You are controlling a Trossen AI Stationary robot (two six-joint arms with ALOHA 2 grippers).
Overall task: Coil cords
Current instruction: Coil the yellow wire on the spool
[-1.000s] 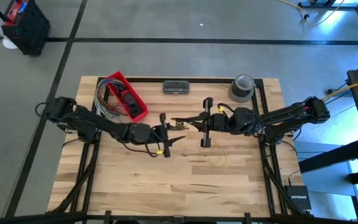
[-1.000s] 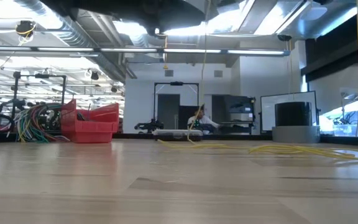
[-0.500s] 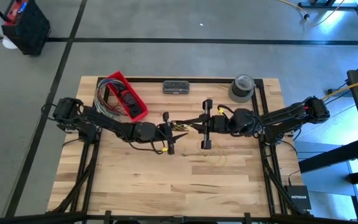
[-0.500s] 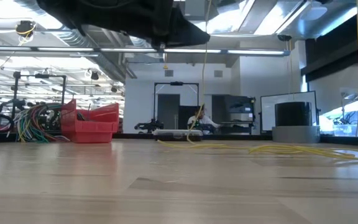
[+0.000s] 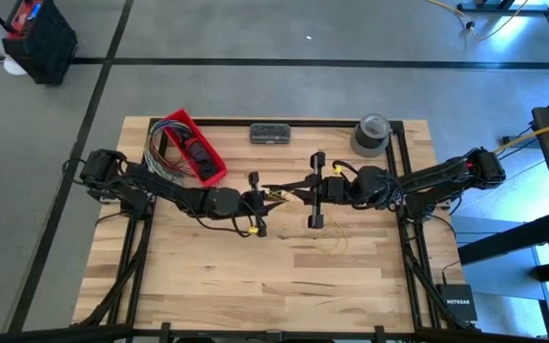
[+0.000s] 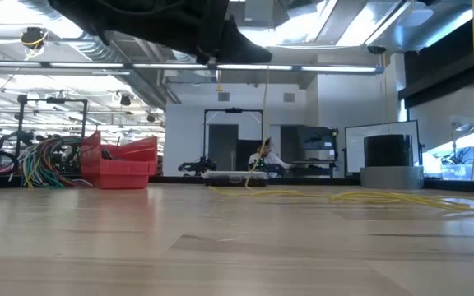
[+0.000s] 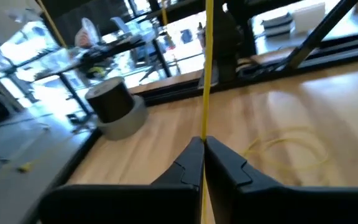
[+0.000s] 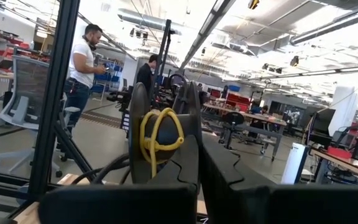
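Pale wooden bench [image 5: 255,276] under both arms. Left jaws [image 7: 202,146] pinched tight on the cord [image 7: 207,68], rising taut straight above the tips. Right jaws [image 5: 296,188] closed on the rim of a black cord spool, loops [image 8: 157,140] wound just beside them; slack [image 5: 330,238] below.

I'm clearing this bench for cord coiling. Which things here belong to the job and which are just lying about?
In the job:
- cord, pinched by the shut left gripper
- shut right gripper, cord looped on the black spool it holds

Lying about:
- red bin
- multicoloured wires
- tape roll
- dark flat device
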